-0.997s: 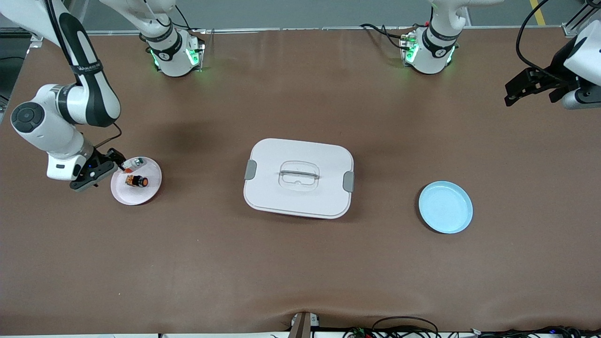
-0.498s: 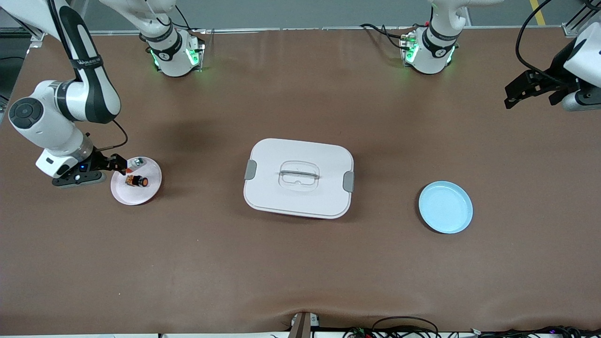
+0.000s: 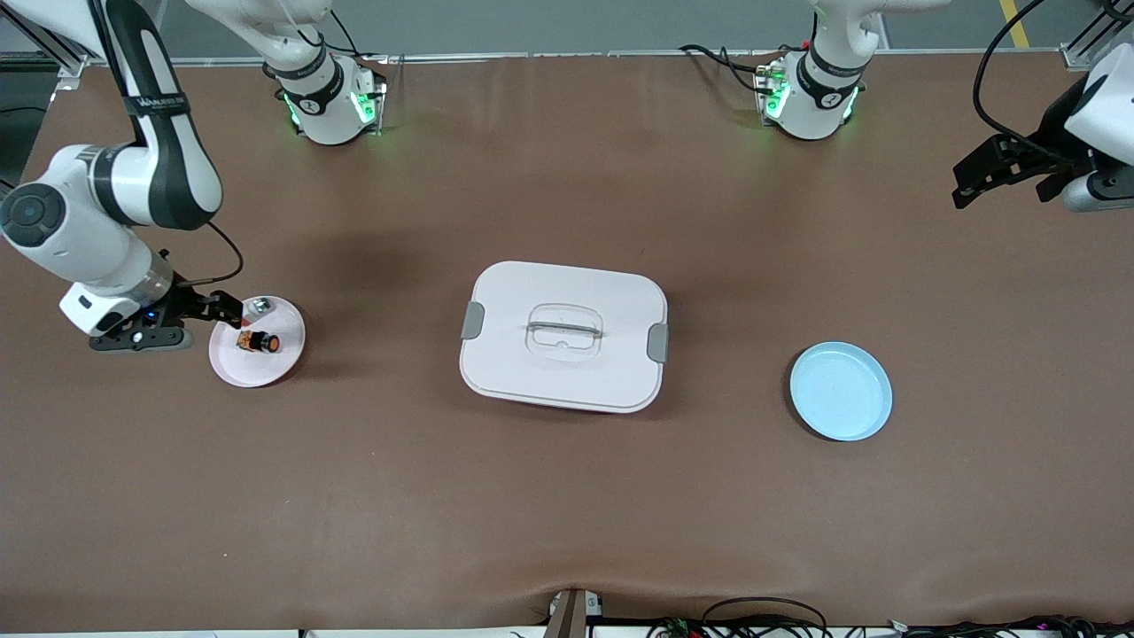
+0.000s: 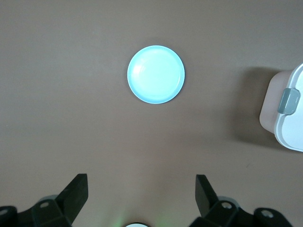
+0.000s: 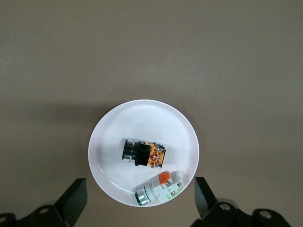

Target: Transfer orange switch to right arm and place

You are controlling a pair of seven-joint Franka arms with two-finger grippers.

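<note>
The orange switch (image 3: 259, 341) (image 5: 144, 153), black with orange bands, lies on its side in the middle of a small white plate (image 3: 266, 368) (image 5: 142, 118) toward the right arm's end of the table. My right gripper (image 3: 208, 319) (image 5: 141, 182) hangs open over that plate's edge, with its fingers standing wide to either side and nothing between them. Above the table's end beside the left arm's base, my left gripper (image 3: 970, 182) (image 4: 142, 189) is open, empty and waits.
A pale silver-white part (image 3: 260, 307) (image 5: 158, 189) with an orange fleck shares the white plate, at its rim. A closed white lidded box (image 3: 563, 335) (image 4: 289, 113) sits mid-table. A light blue plate (image 3: 841, 391) (image 4: 155, 74) lies toward the left arm's end.
My right gripper has drawn back a little from over the white plate toward the table's end and turned. The switch and the left arm have stayed put.
</note>
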